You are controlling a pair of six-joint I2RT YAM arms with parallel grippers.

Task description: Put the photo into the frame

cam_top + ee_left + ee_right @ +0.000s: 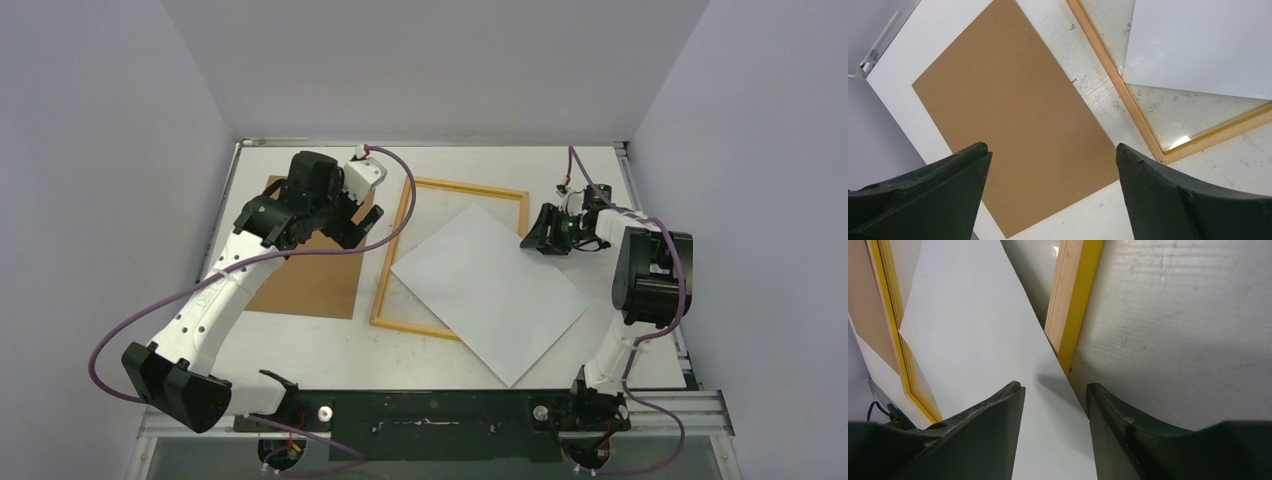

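Observation:
The photo [490, 290] lies white side up, turned diagonally across the frame [383, 290]. It overhangs the frame's right and near rails. The frame lies with its pale wood back up; its yellow side shows in the right wrist view [1079, 305]. My right gripper [540, 237] is open and empty by the frame's right rail. In its wrist view the right gripper [1054, 387] hovers over the photo's edge [973, 340]. My left gripper [303, 222] is open wide and empty over the brown backing panel [310, 280]. Its wrist view shows the left gripper [1053, 150], the panel [1013, 115], the frame [1113, 75] and the photo [1198, 45].
The white table [330, 345] is walled on the left, back and right. A metal rail [640, 400] runs along the near edge by the arm bases. A purple cable [395, 215] hangs from the left arm across the frame's far left corner.

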